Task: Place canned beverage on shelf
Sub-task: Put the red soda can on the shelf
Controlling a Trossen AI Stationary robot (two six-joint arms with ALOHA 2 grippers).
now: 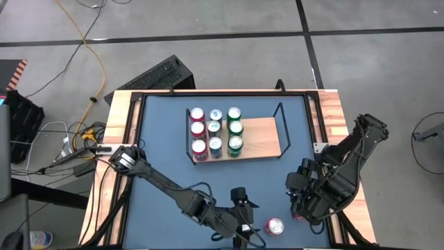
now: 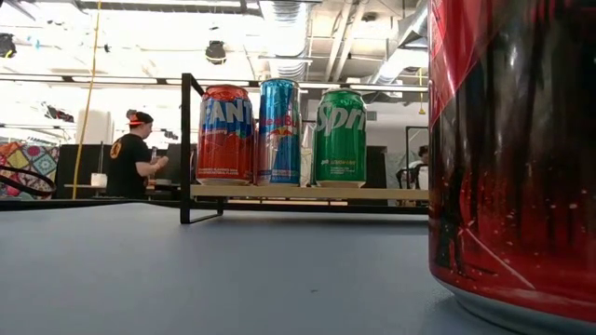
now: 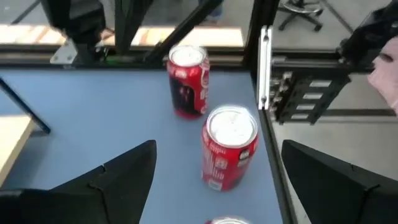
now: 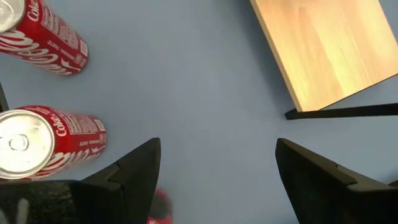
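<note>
- left gripper (image 1: 239, 217), near the table's front edge, fingers spread and empty, faces 3 loose red cans.
- nearest red can (image 3: 229, 148): probably rigid, smooth, slippery; take its mid-wall.
- shelf (image 1: 260, 137) holds 9 cans; front ones read "fanta", "red bull", "sprite".
- right gripper (image 1: 297, 192) spread, empty; cans beside it read "coca-cola".

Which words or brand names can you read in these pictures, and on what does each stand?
"FANTA": red-orange can on the shelf.
"Red Bull": blue can, small but legible.
"Sprite": green can.
"Coke", partly visible: red cans on the table.
Small print on all cans: too blurred to read.
</note>
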